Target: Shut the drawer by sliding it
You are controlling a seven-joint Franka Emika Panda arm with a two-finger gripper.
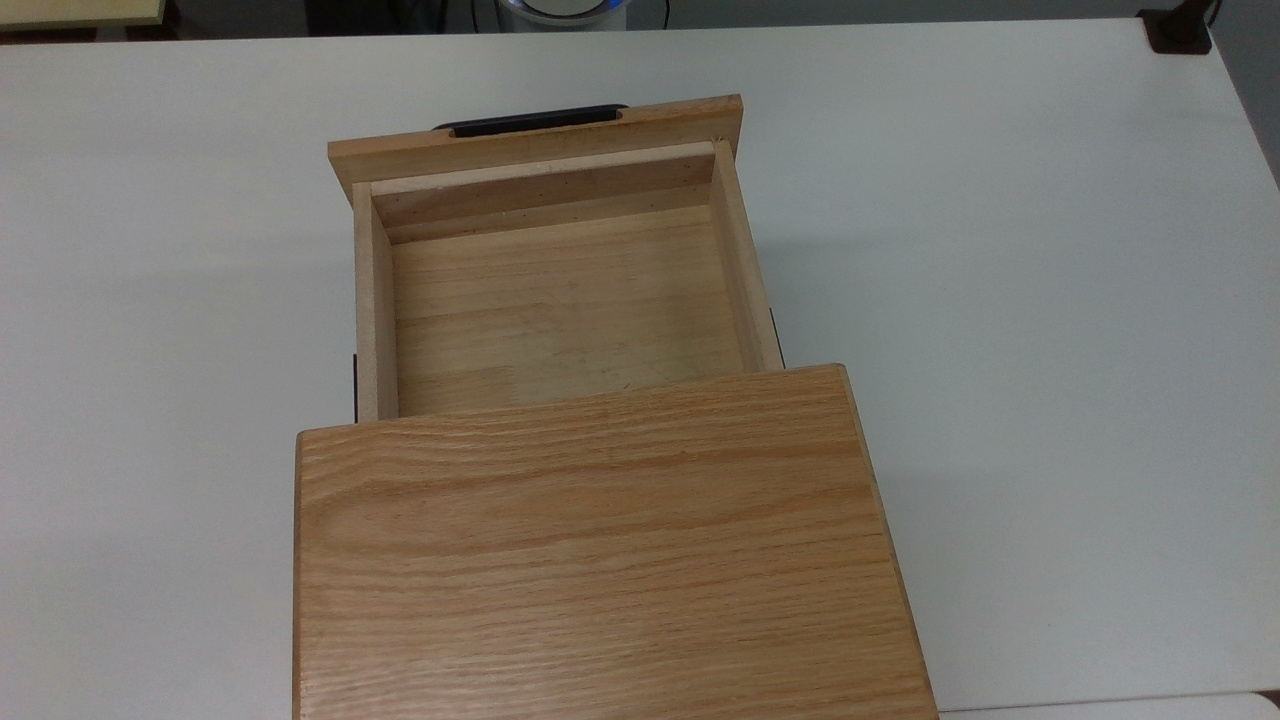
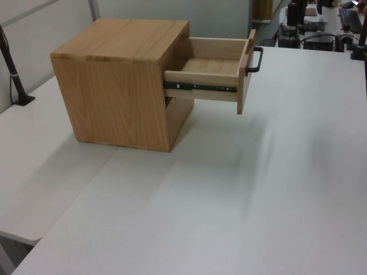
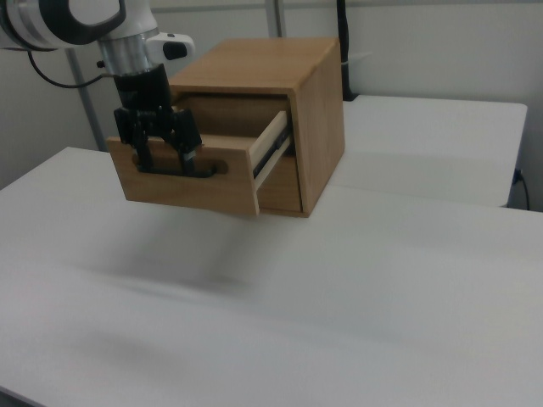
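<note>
We saw drawer (image 3: 191, 174) pulled far out of cabinet (image 3: 293, 119); gripper (image 3: 165, 153) spread wide, short of handle (image 3: 182, 170) and above it, gripping nothing. An off-centre push could skew and jam it, we judged.

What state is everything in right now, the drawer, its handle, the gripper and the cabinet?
drawer: pulled well out of the cabinet, nothing inside it
handle: on the drawer's front panel, gripper lined up with it in the right view
gripper: open, fingers pointing down, out beyond the front panel
cabinet: upright on the white table
</note>
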